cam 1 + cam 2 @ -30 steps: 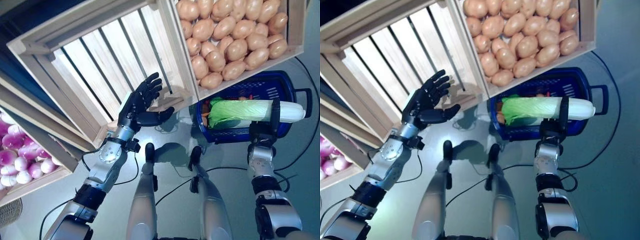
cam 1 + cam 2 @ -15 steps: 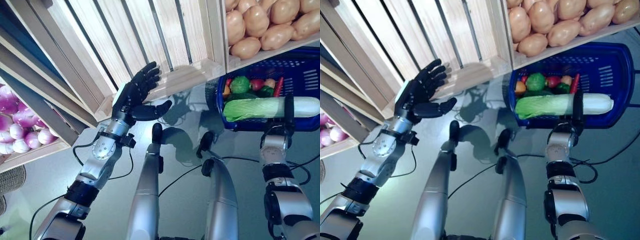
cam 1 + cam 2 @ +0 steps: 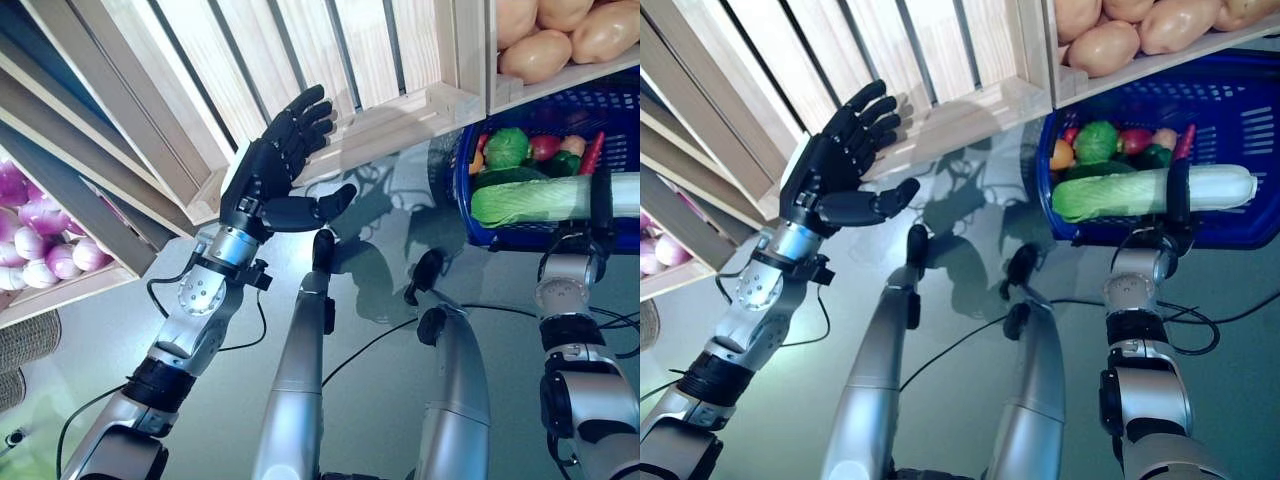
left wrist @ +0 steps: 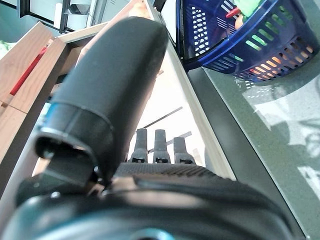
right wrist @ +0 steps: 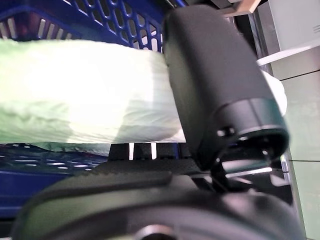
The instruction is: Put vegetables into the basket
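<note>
A long napa cabbage (image 3: pixel 1130 194), green at the leafy end and white at the stalk, lies level across the near rim of the blue plastic basket (image 3: pixel 1240 110). My right hand (image 3: pixel 1178 192) is shut on its white end; the right wrist view shows the thumb (image 5: pixel 215 85) wrapped over the cabbage (image 5: pixel 85 90) with the basket's mesh wall (image 5: pixel 115 20) behind. In the basket lie a green pepper (image 3: pixel 510 148), a red vegetable and an orange one. My left hand (image 3: pixel 272 170) is open, raised before the empty wooden crate (image 3: pixel 300 50), holding nothing.
A crate of potatoes (image 3: pixel 560 40) overhangs the basket's far side. At the far left a lower crate holds purple and white onions (image 3: pixel 40 245). A woven basket (image 3: pixel 25 340) stands on the floor at the left edge.
The camera has moved, so crates and basket have slid up and to the right in the picture. My right hand still holds the cabbage over the basket's near rim; the left hand stays open.
</note>
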Tool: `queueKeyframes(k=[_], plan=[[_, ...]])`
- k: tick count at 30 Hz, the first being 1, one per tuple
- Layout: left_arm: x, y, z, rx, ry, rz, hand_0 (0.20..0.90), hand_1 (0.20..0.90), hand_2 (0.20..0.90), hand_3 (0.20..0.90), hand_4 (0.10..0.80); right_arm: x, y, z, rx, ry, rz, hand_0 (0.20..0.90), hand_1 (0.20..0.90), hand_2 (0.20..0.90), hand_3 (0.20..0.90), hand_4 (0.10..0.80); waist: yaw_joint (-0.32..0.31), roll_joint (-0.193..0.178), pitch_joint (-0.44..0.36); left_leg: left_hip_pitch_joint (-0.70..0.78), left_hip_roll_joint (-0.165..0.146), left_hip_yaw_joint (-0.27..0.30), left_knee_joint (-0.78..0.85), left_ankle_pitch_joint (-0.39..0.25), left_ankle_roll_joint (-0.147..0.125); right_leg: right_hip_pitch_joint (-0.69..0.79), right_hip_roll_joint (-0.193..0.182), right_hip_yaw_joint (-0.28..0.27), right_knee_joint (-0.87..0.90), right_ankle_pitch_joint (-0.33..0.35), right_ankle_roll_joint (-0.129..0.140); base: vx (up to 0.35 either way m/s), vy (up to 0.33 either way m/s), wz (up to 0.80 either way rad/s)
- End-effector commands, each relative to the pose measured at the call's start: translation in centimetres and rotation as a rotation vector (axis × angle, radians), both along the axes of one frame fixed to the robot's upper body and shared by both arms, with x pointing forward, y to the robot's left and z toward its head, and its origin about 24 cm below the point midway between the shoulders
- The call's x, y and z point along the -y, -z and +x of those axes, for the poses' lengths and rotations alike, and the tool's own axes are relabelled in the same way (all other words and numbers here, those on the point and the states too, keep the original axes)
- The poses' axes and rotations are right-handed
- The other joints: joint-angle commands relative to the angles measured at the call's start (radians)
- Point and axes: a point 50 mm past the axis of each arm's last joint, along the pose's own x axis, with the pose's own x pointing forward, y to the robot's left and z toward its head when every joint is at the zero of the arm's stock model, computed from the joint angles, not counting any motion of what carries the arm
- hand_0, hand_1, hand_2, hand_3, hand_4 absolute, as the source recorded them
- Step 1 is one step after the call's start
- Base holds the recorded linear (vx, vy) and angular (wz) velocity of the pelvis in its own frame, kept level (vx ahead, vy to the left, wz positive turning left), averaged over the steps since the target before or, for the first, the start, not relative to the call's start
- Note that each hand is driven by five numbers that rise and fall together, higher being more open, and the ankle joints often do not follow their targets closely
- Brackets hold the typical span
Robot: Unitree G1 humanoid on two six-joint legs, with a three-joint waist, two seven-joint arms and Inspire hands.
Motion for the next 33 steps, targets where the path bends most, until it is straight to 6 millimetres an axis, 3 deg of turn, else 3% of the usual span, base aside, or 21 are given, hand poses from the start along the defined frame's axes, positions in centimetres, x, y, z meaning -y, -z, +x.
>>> queueKeyframes(k=[1, 6, 14, 19, 25, 31, 33], plan=[[0.7, -2.1, -1.1, 0.129, 0.064, -0.082, 0.900, 0.900, 0.900, 0.900, 0.800, 2.8, -2.4, -1.7, -0.010, 0.121, -0.168, 0.900, 0.900, 0.900, 0.900, 0.800, -0.022, 0.066, 0.000, 0.000, -0.034, 0.006, 0.057, -0.076, 0.015, 0.051, 0.011, -0.023, 0.006, 0.049, 0.022, 0.000, 0.000, 0.00], [0.7, -2.0, -1.4, 0.136, 0.112, -0.084, 0.900, 0.900, 0.900, 0.900, 0.800, 3.0, -2.7, -1.8, -0.026, 0.126, -0.213, 0.900, 0.900, 0.900, 0.900, 0.800, -0.022, 0.065, 0.000, 0.018, -0.031, 0.006, 0.057, -0.076, 0.011, 0.069, 0.013, -0.027, -0.003, 0.054, 0.021, 0.000, 0.000, 0.00], [0.8, -1.5, -1.5, 0.115, 0.183, -0.077, 0.900, 0.900, 0.900, 0.900, 0.800, 2.8, -1.4, -2.1, -0.015, 0.127, -0.234, 0.900, 0.900, 0.900, 0.900, 0.800, -0.026, 0.047, 0.000, 0.130, -0.016, 0.012, 0.020, -0.081, 0.001, 0.191, 0.025, -0.033, -0.081, 0.053, 0.015, 0.023, 0.014, -0.02], [0.8, -1.2, -1.4, 0.094, 0.209, -0.060, 0.900, 0.900, 0.900, 0.900, 0.800, 2.5, -0.5, -2.4, -0.044, 0.165, -0.265, 0.900, 0.900, 0.900, 0.900, 0.800, -0.029, 0.022, 0.000, 0.310, -0.014, 0.040, -0.103, -0.051, -0.007, 0.381, 0.038, -0.054, -0.212, 0.070, 0.022, 0.040, 0.054, -0.06], [0.9, -0.6, -1.3, 0.053, 0.227, -0.036, 0.900, 0.900, 0.900, 0.900, 0.800, 2.2, 0.0, -3.0, -0.075, 0.206, -0.334, 0.900, 0.900, 0.900, 0.900, 0.800, -0.035, 0.018, 0.000, 0.472, -0.010, 0.066, -0.239, -0.006, -0.016, 0.546, 0.050, -0.075, -0.349, 0.101, 0.030, 0.019, 0.060, -0.05], [0.8, 1.3, -1.2, -0.042, 0.247, -0.039, 0.900, 0.900, 0.900, 0.900, 0.800, 0.5, 2.1, -3.3, -0.054, 0.076, -0.417, 0.900, 0.900, 0.900, 0.900, 0.800, -0.050, 0.015, -0.006, 0.676, -0.003, 0.083, -0.401, 0.036, -0.015, 0.737, 0.076, -0.071, -0.479, 0.121, 0.042, 0.026, 0.130, -0.09], [1.0, 2.5, -1.5, -0.093, 0.260, -0.025, 0.900, 0.900, 0.900, 0.900, 0.800, -1.0, 3.1, -3.9, -0.045, 0.002, -0.477, 0.900, 0.900, 0.900, 0.900, 0.800, -0.059, 0.015, -0.043, 0.745, 0.002, 0.089, -0.475, 0.053, -0.014, 0.804, 0.078, -0.074, -0.539, 0.135, 0.045, 0.056, 0.139, -0.15]])
